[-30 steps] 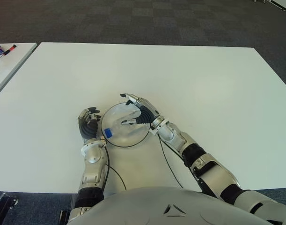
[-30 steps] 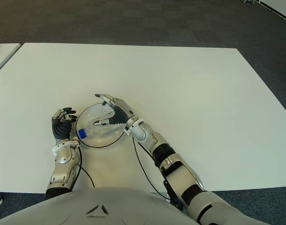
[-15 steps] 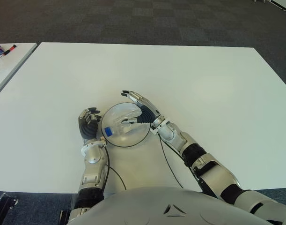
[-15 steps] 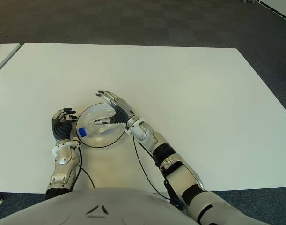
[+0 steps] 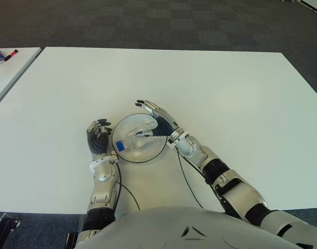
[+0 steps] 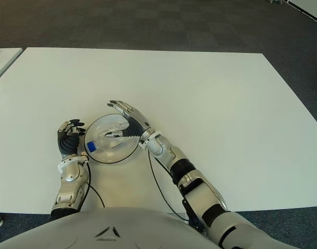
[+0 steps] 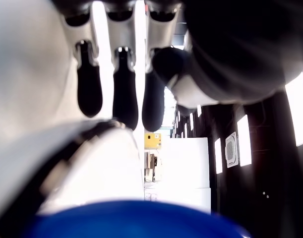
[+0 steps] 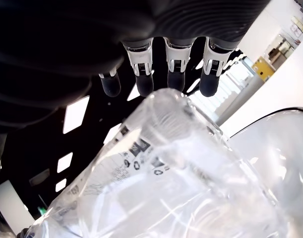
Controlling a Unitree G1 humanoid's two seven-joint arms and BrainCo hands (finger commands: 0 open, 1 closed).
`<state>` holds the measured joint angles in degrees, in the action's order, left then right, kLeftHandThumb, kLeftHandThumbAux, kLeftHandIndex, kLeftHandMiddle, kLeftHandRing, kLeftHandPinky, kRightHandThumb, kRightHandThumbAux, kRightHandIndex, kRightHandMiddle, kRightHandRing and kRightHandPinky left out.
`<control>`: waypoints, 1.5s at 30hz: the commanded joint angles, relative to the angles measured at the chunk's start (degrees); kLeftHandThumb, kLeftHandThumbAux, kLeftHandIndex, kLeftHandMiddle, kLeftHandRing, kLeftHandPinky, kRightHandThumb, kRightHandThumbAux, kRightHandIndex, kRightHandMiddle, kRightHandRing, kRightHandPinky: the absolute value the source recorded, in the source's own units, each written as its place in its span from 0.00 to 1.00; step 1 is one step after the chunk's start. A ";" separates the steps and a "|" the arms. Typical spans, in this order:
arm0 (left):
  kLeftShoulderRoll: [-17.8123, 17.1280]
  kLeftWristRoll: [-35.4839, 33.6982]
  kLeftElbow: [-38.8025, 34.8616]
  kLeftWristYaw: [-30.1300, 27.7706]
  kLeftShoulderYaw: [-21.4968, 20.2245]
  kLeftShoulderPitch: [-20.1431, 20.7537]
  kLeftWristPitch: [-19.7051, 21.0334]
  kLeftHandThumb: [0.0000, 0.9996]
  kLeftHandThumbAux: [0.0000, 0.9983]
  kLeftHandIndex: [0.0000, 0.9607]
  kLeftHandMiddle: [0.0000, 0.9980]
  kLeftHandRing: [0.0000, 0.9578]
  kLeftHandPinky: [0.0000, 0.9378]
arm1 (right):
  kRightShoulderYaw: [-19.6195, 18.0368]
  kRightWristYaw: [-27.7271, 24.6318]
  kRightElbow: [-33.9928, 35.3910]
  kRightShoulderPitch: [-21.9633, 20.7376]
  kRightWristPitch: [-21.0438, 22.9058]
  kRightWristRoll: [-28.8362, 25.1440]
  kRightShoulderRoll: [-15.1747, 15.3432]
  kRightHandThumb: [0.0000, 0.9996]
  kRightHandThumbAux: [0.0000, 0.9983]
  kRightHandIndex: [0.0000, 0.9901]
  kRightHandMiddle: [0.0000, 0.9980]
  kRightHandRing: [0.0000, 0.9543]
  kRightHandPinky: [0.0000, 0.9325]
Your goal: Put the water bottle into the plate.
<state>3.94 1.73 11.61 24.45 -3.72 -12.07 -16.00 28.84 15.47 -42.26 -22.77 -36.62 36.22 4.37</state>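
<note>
The right hand (image 5: 157, 122) is over the far right side of the plate (image 5: 153, 154), with its fingers (image 5: 148, 107) stretched out and holding nothing. One second ago these fingers were bent closer around the water bottle (image 5: 134, 136); now they are opened away from it, and the right wrist view shows the fingertips (image 8: 175, 78) apart from the clear body. The bottle lies on its side inside the plate, blue cap (image 5: 119, 146) toward the robot's left. I judge that the release is made, so the task looks nearly finished and only the withdrawal is left.

The left hand (image 5: 98, 137) is just beside the plate's left rim, fingers curled and empty, close to the cap.

The plate sits about a plate's width from the front edge of the table (image 5: 225, 93), a little left of its middle. Toward the right edge and the far edge the white surface is bare, so the right hand has much free room there.
</note>
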 commanded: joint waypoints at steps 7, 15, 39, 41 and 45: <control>3.11 -0.27 0.78 0.25 -0.13 -0.83 0.66 0.83 0.68 0.43 0.47 0.58 0.54 | -0.29 -0.32 -1.28 0.17 -0.46 -1.02 0.14 0.00 0.41 0.00 0.00 0.00 0.00; 3.06 0.13 0.56 0.67 -0.15 -0.71 1.37 0.83 0.68 0.43 0.48 0.60 0.56 | -3.56 -1.12 -0.13 -0.81 -3.31 -5.71 0.02 0.00 0.47 0.00 0.00 0.00 0.00; 1.10 -1.39 3.17 -3.26 -0.95 -0.41 -1.02 0.69 0.73 0.43 0.42 0.43 0.44 | -20.63 -10.34 -2.51 4.18 5.01 -28.69 -5.40 0.00 0.59 0.00 0.04 0.07 0.12; 1.05 -1.74 3.27 -3.79 -1.14 -0.42 -1.27 0.68 0.73 0.43 0.41 0.42 0.43 | -21.77 -11.53 -3.73 4.24 3.73 -30.44 -5.94 0.00 0.59 0.00 0.05 0.07 0.11; 1.10 -2.50 3.38 -4.94 -1.50 -0.42 -1.78 0.68 0.73 0.43 0.40 0.42 0.43 | -23.71 -14.45 -3.92 5.20 2.51 -33.62 -6.71 0.00 0.59 0.00 0.05 0.06 0.10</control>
<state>3.82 0.49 13.51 20.96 -4.78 -12.02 -18.91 6.92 3.03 -45.43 -18.18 -32.15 5.73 -1.59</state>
